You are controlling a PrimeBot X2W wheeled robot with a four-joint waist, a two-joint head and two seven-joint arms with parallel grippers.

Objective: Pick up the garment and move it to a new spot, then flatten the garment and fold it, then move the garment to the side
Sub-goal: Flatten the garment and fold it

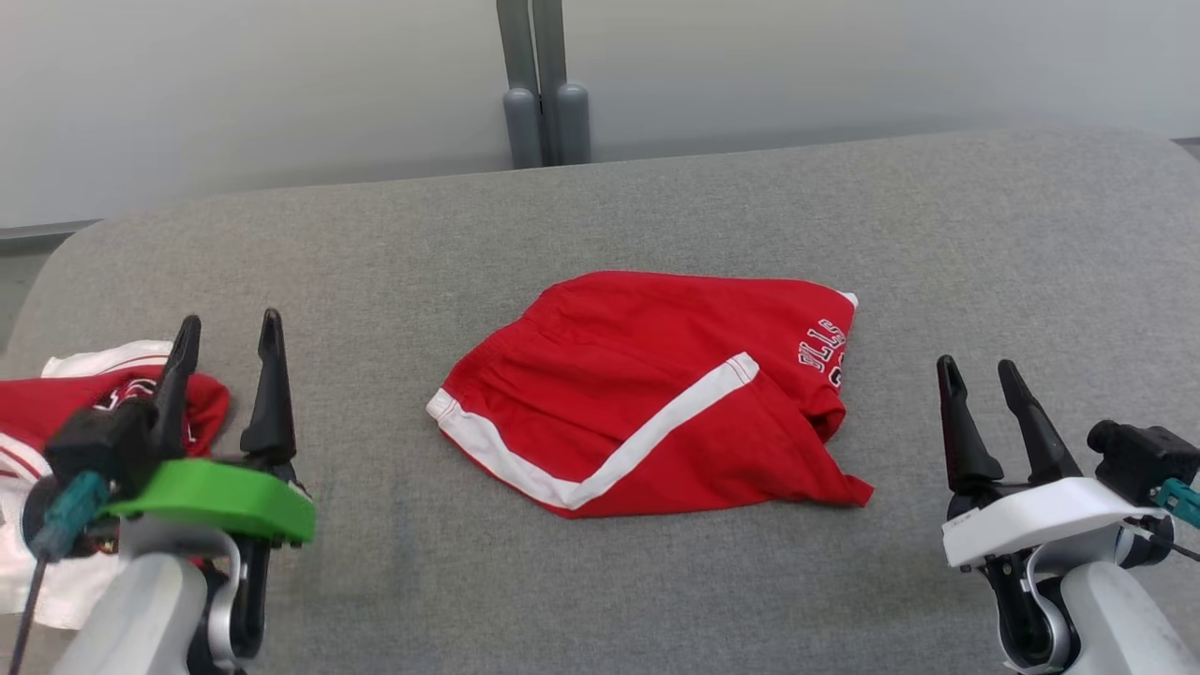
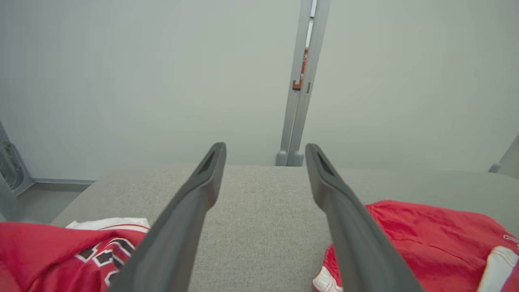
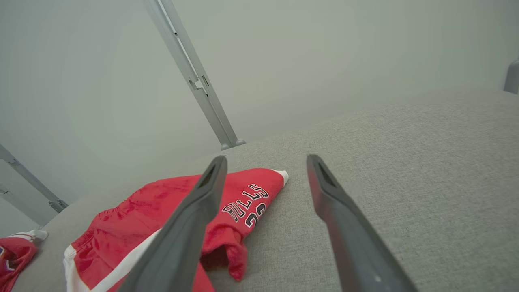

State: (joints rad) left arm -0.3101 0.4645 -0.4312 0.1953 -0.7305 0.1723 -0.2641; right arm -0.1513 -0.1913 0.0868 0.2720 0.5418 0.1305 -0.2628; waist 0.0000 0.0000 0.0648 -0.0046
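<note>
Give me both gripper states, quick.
Left gripper: open, holding nothing.
Right gripper: open, holding nothing; the red shorts lie free between the two.

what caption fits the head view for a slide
Open left gripper and open right gripper flank the red Bulls shorts.

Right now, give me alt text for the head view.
Red shorts with a white stripe lie partly folded on the grey table. The open left tool and right tool flank them, holding nothing; a second garment lies far left.
</note>
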